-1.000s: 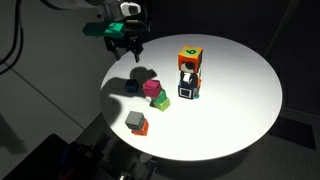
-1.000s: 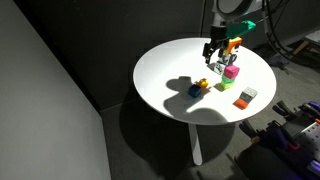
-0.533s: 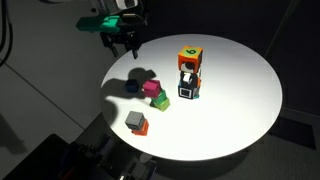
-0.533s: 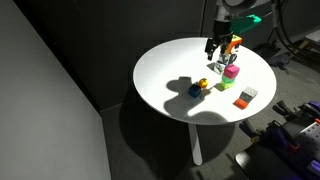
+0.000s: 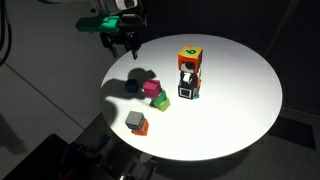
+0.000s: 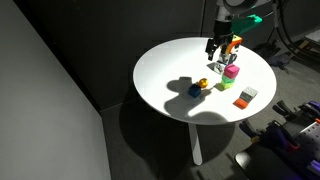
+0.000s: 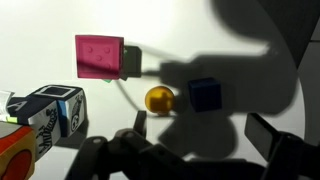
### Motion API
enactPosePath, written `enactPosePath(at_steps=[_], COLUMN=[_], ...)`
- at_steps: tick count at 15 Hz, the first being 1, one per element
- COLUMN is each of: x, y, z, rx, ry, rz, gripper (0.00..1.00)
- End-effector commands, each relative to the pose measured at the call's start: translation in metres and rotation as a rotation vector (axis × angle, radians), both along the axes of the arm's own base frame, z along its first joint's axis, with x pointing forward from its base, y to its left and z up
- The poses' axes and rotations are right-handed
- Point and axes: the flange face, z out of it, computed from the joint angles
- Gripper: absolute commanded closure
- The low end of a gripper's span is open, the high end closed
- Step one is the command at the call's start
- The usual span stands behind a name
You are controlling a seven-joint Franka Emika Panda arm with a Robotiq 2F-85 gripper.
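Gripper (image 5: 125,42) hangs above the far edge of the round white table (image 5: 240,110), clear of the surface. Jaws spread; nothing between them.

Nearest things, wrist view: yellow ball (image 7: 158,98) and dark blue cube (image 7: 204,95), just beside each other, both under the gripper's shadow. Whether they touch: cannot tell. An exterior view shows the same pair, ball (image 6: 203,84) next to blue cube (image 6: 194,90), on the table below and to one side of the gripper.

Pink cube (image 7: 99,56) lies near the ball, apart from it. In an exterior view a green cube (image 6: 225,83) sits right against the pink one.

Black-and-white cube (image 7: 55,108) at the wrist view's left edge, with an orange block (image 7: 15,150) beside it. In an exterior view these are part of a stack (image 5: 188,75) topped by an orange block, well apart from the gripper.

Grey cube (image 5: 134,119) rests on a small orange cube (image 5: 142,127) near the table's front edge.
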Motion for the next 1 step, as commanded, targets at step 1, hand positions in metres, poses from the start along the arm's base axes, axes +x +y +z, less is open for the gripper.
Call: enactPosePath(at_steps=[1], x=[0.0003], y=[0.0002], z=[0.0006], rx=[0.000], ry=[0.001], rz=[0.000], gripper=[0.00])
